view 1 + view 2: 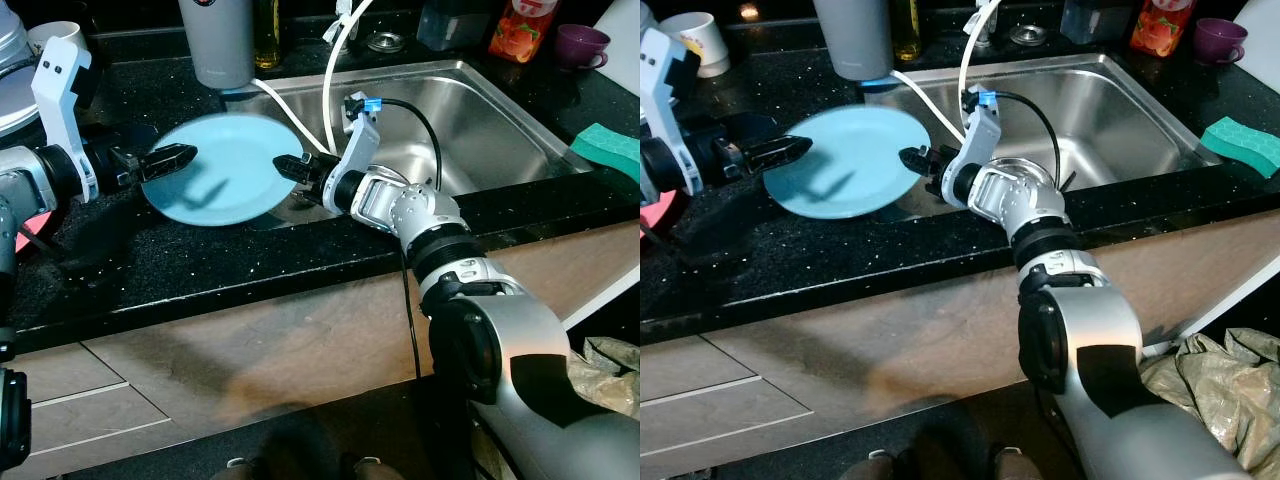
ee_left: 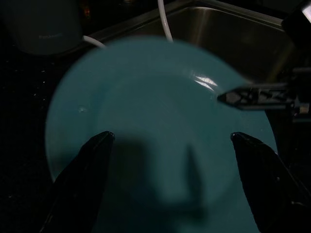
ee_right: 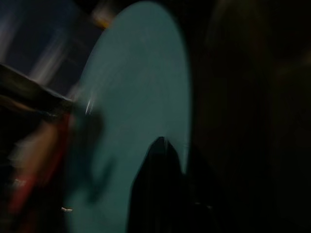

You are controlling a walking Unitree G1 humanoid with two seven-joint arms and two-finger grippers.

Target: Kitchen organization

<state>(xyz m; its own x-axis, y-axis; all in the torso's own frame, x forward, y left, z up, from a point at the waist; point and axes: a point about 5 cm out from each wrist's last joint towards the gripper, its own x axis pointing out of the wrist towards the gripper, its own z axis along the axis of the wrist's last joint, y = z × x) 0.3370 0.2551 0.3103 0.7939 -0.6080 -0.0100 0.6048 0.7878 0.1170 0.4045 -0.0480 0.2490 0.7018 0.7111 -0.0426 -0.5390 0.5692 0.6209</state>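
Plate (image 1: 222, 166): light blue, held level over the black counter (image 1: 200, 255), just left of the sink (image 1: 480, 120).
Right gripper (image 1: 288, 166): pinched on the plate's sink-side rim.
Left gripper (image 1: 172, 158): fingers spread across the opposite rim, judged ready for a handover.

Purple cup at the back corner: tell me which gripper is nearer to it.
Right. The right gripper is at the blue plate's sink-side edge, across the sink from the purple cup. The left gripper is at the plate's far edge, farther away.
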